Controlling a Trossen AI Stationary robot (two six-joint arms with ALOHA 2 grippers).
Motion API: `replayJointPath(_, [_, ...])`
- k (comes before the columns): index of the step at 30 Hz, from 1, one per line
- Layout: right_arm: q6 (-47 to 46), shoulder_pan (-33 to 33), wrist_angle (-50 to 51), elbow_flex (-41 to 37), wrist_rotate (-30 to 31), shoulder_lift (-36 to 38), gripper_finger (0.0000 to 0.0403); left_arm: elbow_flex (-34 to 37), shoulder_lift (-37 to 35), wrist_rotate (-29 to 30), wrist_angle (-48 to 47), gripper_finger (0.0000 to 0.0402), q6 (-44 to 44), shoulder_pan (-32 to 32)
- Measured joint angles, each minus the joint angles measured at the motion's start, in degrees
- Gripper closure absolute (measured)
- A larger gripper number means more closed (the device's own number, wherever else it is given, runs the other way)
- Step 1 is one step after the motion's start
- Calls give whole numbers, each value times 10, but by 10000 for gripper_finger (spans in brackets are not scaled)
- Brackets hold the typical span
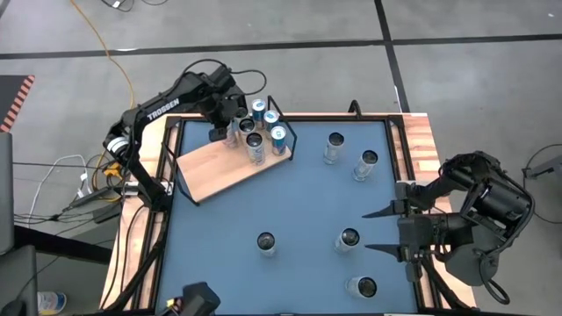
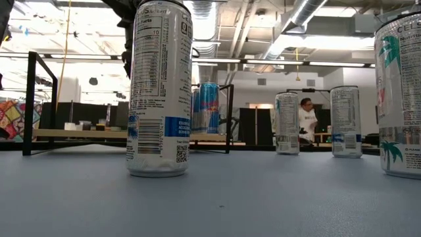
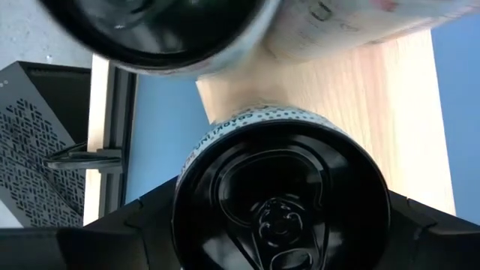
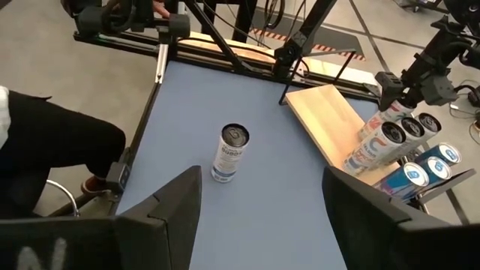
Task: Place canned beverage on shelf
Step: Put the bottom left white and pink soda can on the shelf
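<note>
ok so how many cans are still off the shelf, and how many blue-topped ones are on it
cans standing on the blue tabletop, off the shelf: 5
blue-topped cans on the shelf: 3
total: 8

Overhead and right wrist views both show the shelf (image 1: 230, 165); low view sits at tabletop.
</note>
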State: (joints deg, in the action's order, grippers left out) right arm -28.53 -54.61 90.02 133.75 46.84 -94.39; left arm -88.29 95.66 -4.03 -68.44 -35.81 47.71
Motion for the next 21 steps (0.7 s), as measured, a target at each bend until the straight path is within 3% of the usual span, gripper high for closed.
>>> replayJointPath(21, [-1,0,0,0,-4,0,147,0,0,23,-4,119,11,-9])
